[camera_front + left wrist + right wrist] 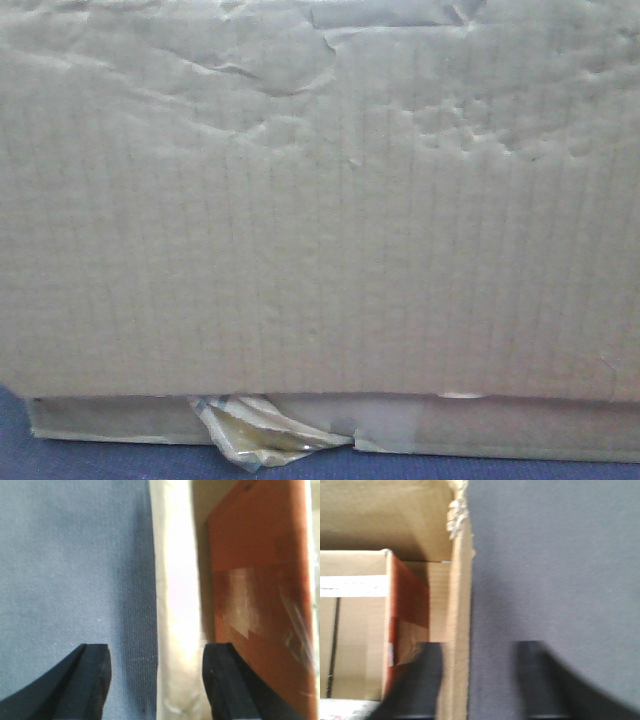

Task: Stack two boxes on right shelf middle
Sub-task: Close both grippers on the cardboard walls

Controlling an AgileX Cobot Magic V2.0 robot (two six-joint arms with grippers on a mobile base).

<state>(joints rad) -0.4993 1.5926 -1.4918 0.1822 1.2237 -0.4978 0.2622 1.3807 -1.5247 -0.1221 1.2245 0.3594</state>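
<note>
A large tan cardboard box (320, 220) with a wrinkled face fills the front view, and a wad of yellowish tape (265, 435) hangs at its bottom edge. In the left wrist view my left gripper (156, 680) is open, straddling the box's bright side wall (177, 580). One finger is outside over the grey surface and the other is inside. In the right wrist view my right gripper (480, 680) is open across the opposite wall (460, 605). Its left finger is inside. A smaller box (355, 630) with an orange-brown side (255, 580) sits inside the big box. The shelf is out of view.
A flat blue-grey surface (65, 555) lies outside the box on the left side, and the same grey surface (550, 555) runs along the right side. A strip of it shows under the box (100, 460) in the front view.
</note>
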